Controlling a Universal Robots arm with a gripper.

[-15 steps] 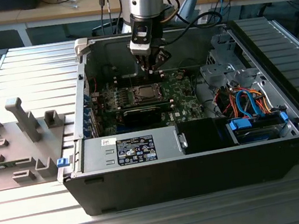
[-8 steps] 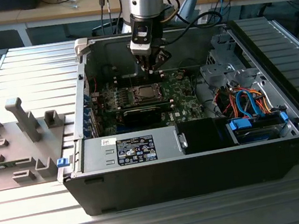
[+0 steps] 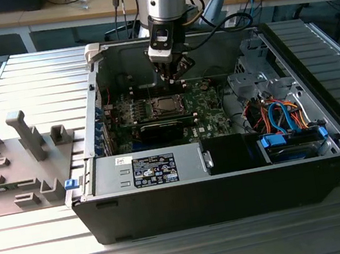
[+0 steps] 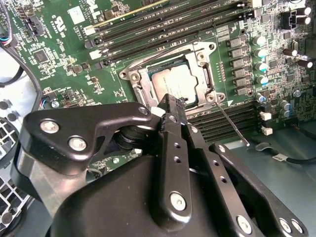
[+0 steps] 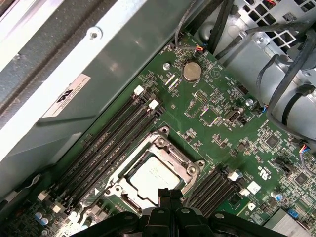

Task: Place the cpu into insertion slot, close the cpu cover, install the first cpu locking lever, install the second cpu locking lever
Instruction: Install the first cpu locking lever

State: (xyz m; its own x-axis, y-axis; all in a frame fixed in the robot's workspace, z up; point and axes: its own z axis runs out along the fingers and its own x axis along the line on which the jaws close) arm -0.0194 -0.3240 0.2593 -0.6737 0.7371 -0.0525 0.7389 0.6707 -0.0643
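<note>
An open computer case [image 3: 232,188] lies on the ribbed metal table [image 3: 30,72]. Inside it the cpu [image 4: 173,81] sits in the insertion slot [image 3: 165,106] of the green motherboard [image 5: 212,98], with the cpu cover [image 5: 173,148] down around it. The hand [image 4: 173,103] hangs just above the cover's edge, closed on nothing — case walls and cables crowd close. One thin lever [image 4: 232,123] angles free over the memory slots [image 4: 222,123] — the hand's body hides the socket's near side.

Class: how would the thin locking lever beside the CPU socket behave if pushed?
The locking lever is thin wire, so probably springy. Anchored at the insertion slot, it likely pivots rather than slides. Smooth metal may slip.
</note>
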